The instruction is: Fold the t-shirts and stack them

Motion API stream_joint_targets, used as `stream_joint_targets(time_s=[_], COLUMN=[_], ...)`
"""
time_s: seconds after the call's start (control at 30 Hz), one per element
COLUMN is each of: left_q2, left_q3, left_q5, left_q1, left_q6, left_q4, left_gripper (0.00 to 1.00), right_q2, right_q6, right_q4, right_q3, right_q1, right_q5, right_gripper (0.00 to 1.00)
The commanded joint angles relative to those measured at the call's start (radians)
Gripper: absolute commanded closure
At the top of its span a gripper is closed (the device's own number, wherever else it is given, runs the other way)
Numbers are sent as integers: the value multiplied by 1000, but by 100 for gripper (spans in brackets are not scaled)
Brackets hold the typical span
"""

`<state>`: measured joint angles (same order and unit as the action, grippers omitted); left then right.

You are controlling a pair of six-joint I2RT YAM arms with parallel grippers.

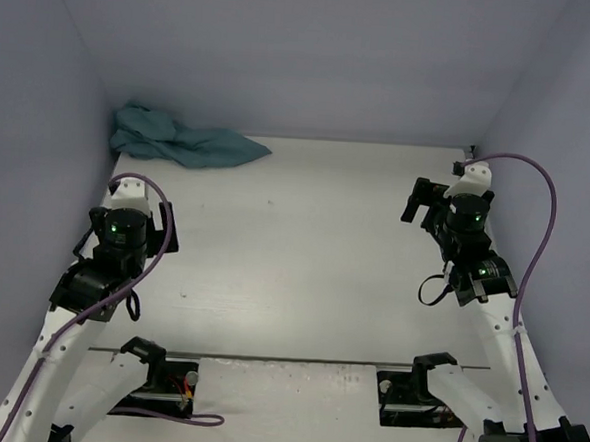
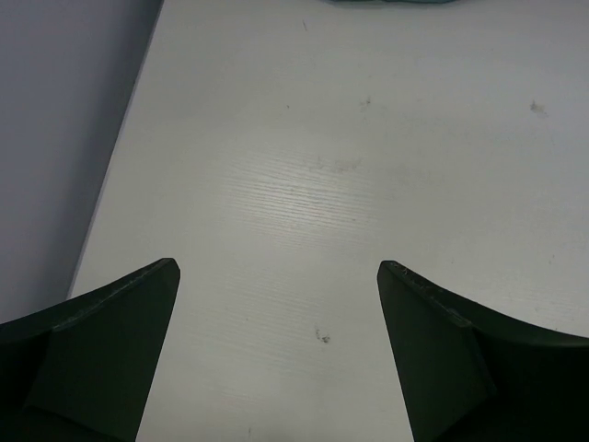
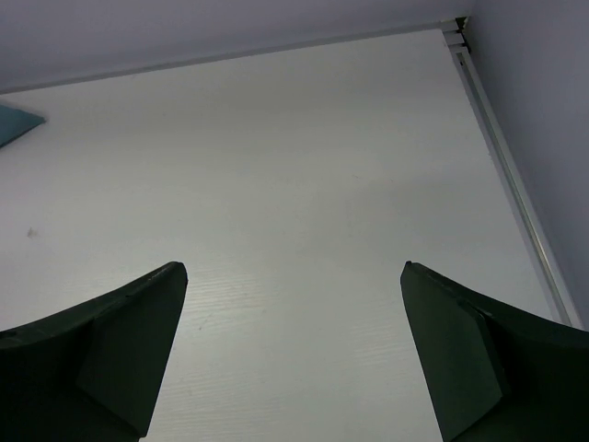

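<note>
Crumpled teal t-shirt [image 1: 185, 142], bunched where the walls meet, lies well ahead of the left jaws and far ahead and to the left of the right jaws. Only its near edge shows at the top of the left wrist view. Both pairs of jaws are released and empty, spread wide above the counter [image 1: 324, 243], probably poised for a reach. Folding has not begun: the garment likely needs dragging nearer and flattening first.

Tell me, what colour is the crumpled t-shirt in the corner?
The t-shirt is plain teal, a dusty blue-green, with no print. The top external view shows it best.
</note>
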<state>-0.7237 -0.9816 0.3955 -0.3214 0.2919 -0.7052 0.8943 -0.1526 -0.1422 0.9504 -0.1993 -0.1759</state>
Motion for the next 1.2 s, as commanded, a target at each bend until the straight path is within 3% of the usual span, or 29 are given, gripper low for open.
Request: stream_joint_targets(time_s=[0.0, 0.2, 0.37, 0.63, 0.83, 1.0, 1.17], left_q2=[-108, -322, -569, -1017, -1377, -1573, -1676], left_q3=[-67, -120, -264, -605, -989, -1194, -1298], left_q5=[-10, -18, -49, -196, -341, -359, -350], left_q1=[-2, 4, 21, 80, 152, 179, 194], left_q6=[30, 26, -29, -145, -152, -149, -149], left_q4=[74, 199, 304, 391, 325, 297, 291], left_gripper=[12, 12, 12, 12, 12, 12, 13], right_q2=[40, 70, 83, 48, 35, 5, -16], right_q6=[-13, -41, -59, -63, -87, -98, -108], right_q4=[51, 49, 47, 47, 44, 37, 21], right_q3=[38, 45, 37, 15, -1, -14, -28], right_q1=[-8, -8, -8, -8, -9, -9, -9], right_q5=[-19, 39, 100, 178, 270, 324, 350], right_gripper=[0, 0, 0, 0, 0, 0, 0])
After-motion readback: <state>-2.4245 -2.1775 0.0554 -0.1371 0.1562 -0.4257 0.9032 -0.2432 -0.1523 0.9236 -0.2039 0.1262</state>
